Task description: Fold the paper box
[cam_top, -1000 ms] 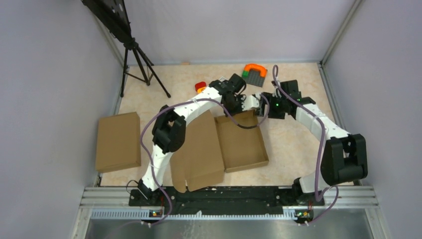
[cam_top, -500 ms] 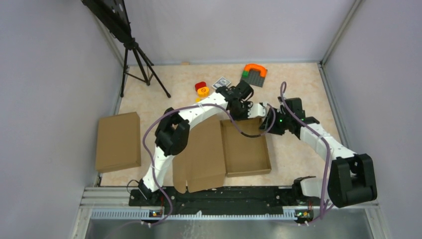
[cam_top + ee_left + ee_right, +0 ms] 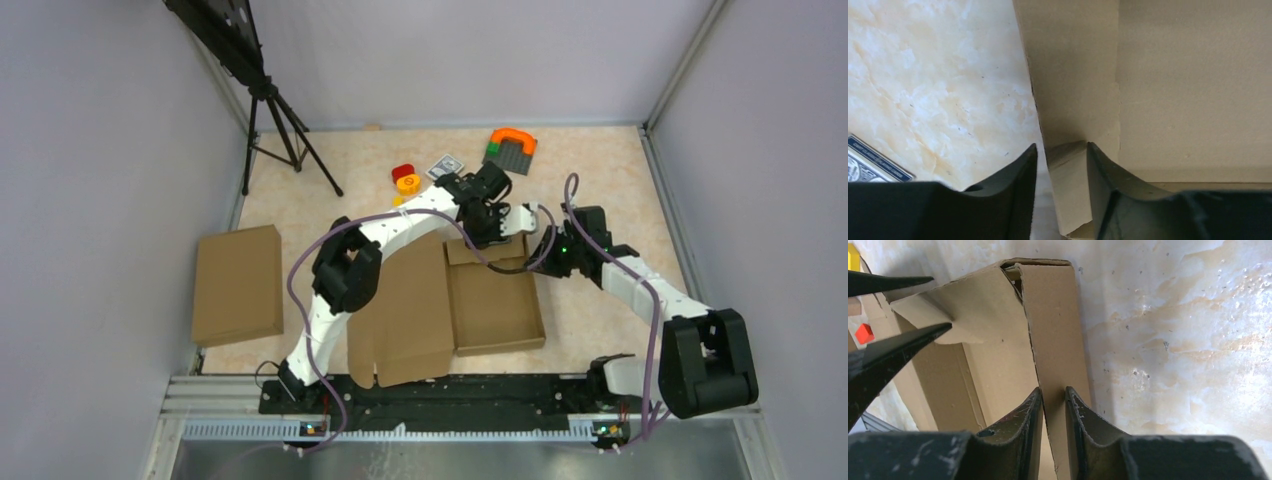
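Presently the right gripper [image 3: 1053, 395] is pinching its fingers narrowly on the upright side wall [image 3: 1050, 315] of the paper box [image 3: 495, 300], while the left gripper [image 3: 1062, 150] is standing partly open, loosely straddling a folded corner tab [image 3: 1068, 165]. The shallow box is lying mid-table [image 3: 600, 180], with both grippers at its twelve o'clock end and its lid flap [image 3: 405, 310] spreading toward nine o'clock.

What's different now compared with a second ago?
The right gripper pulled back toward its base and closed on the right wall of the paper box, which has shifted slightly right. The left gripper loosened around the far corner flap. The other brown box and the toys stayed put.
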